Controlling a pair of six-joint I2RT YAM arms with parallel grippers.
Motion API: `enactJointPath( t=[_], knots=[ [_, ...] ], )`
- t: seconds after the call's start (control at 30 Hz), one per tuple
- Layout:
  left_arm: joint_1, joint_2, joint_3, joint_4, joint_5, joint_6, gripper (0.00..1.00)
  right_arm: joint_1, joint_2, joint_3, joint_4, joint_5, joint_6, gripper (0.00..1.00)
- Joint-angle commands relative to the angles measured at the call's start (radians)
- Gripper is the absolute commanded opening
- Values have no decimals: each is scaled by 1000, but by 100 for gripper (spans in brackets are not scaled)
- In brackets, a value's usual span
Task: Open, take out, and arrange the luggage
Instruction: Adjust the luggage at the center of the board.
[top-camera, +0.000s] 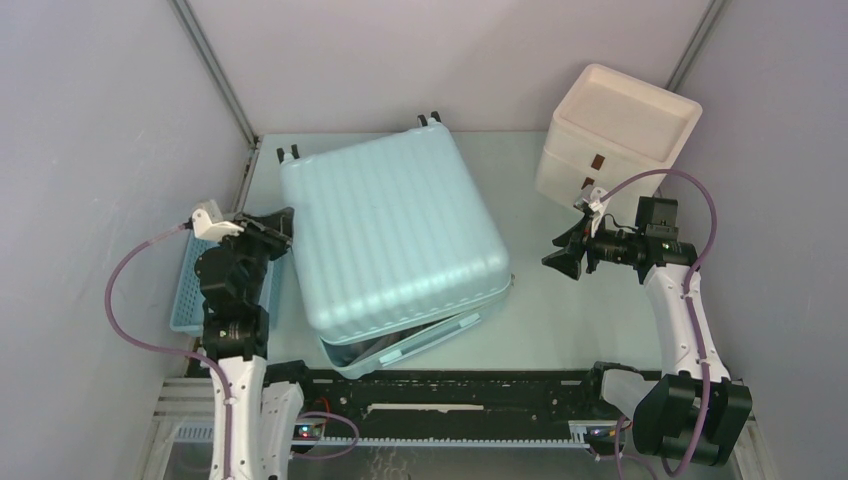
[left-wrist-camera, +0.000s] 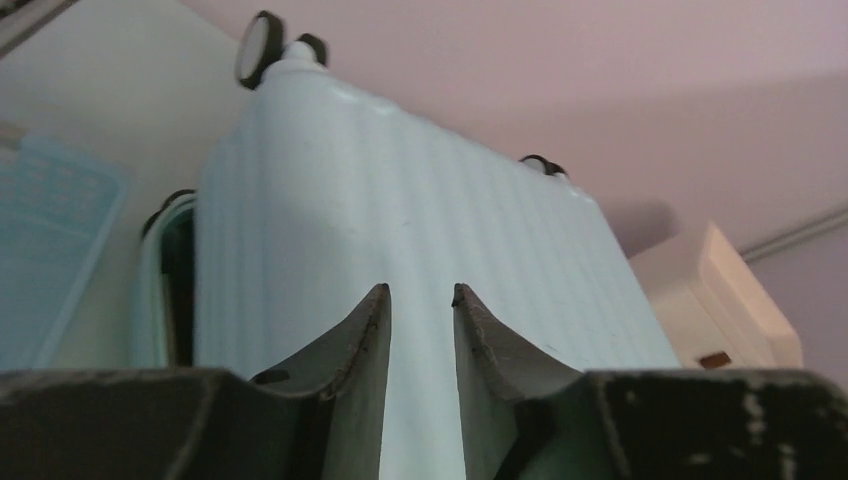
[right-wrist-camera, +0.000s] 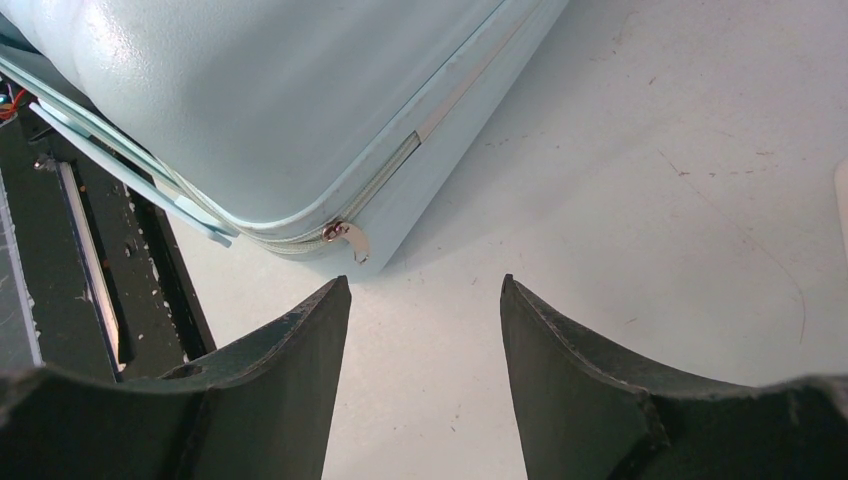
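The pale mint-blue ribbed luggage (top-camera: 390, 230) lies flat in the middle of the table, its wheels toward the back. Its upper shell sits slightly askew over the lower one, leaving a gap along the near edge. My left gripper (top-camera: 283, 230) is at the luggage's left side. In the left wrist view its fingers (left-wrist-camera: 365, 340) stand a narrow gap apart with only the ribbed shell (left-wrist-camera: 400, 200) beyond them. My right gripper (top-camera: 557, 262) hovers open over bare table to the right of the luggage. Its wrist view shows the zipper pull (right-wrist-camera: 345, 237) at the luggage corner (right-wrist-camera: 250, 100) just ahead of the gripper (right-wrist-camera: 425, 283).
A small blue slatted basket (top-camera: 188, 290) sits left of the luggage, beside my left arm. A cream-white box with brown tabs (top-camera: 620, 130) stands at the back right. The black rail (top-camera: 450, 385) runs along the near table edge. Grey walls close in both sides.
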Motion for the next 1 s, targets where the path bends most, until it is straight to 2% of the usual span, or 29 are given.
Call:
enactJointPath(
  t=[0.0,0.23,0.5,0.57,0.7,0.97],
  knots=[
    [65,-7,-39,-45,-82,-13,33,-4,-6,15,-4,-16,-15,66],
    [173,69,-93,-45,-56,-23,29,-3,7,15,5,6,-2,66],
    [177,236,-61,-86,-78,-39,24,-2,10,15,10,-3,12,66],
    [177,298,-45,-104,-89,-58,20,-2,10,15,11,-6,14,66],
    [177,423,-9,-169,-162,-111,17,-2,5,15,10,-13,17,66],
    [174,594,8,-157,-155,-178,13,5,5,15,11,-23,23,66]
  ],
)
